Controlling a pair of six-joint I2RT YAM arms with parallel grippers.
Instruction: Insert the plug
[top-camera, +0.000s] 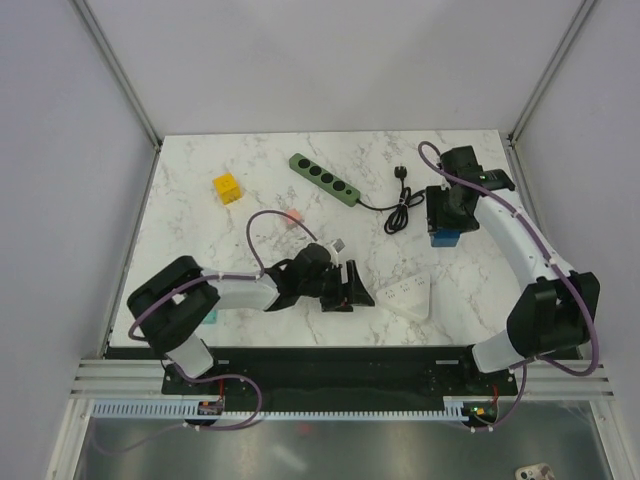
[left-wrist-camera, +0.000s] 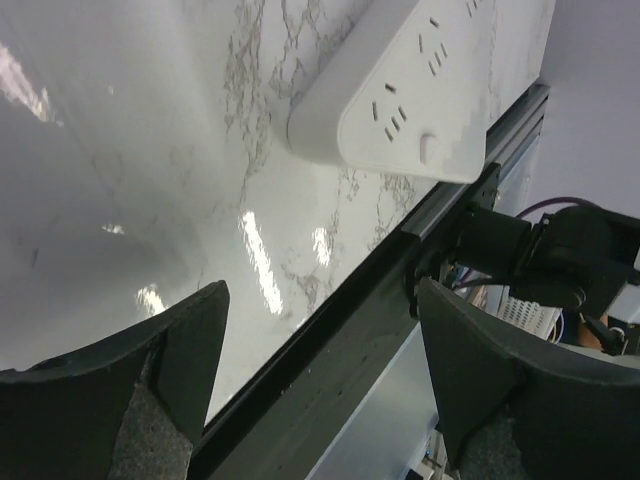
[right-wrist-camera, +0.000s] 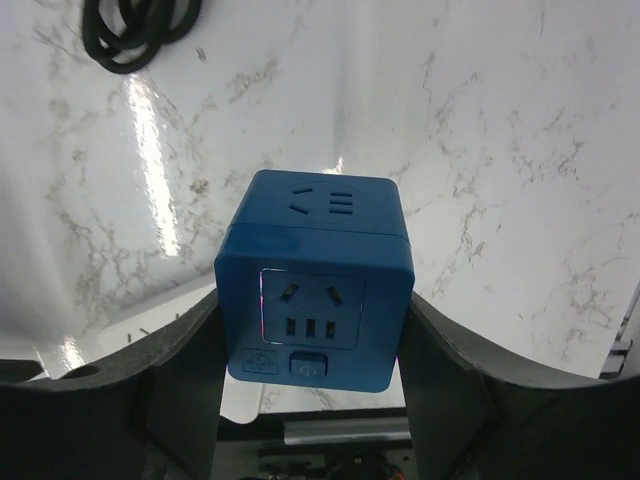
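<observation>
The black plug (top-camera: 402, 174) lies at the back right of the table, on the coiled black cord (top-camera: 400, 214) of the green power strip (top-camera: 323, 178). My right gripper (top-camera: 445, 222) is shut on a blue cube socket (right-wrist-camera: 315, 285), its fingers (right-wrist-camera: 185, 370) pressed on both sides, well above the table right of the cord. Part of the coil shows in the right wrist view (right-wrist-camera: 140, 30). My left gripper (top-camera: 340, 285) is open and empty, low near the front edge, beside a white power strip (top-camera: 405, 297) that also shows in the left wrist view (left-wrist-camera: 400, 90).
A yellow cube socket (top-camera: 227, 187) sits at the back left. A small pink object (top-camera: 293, 217) lies behind my left arm. The table's black front rail (left-wrist-camera: 350, 330) runs just under my left gripper (left-wrist-camera: 320, 380).
</observation>
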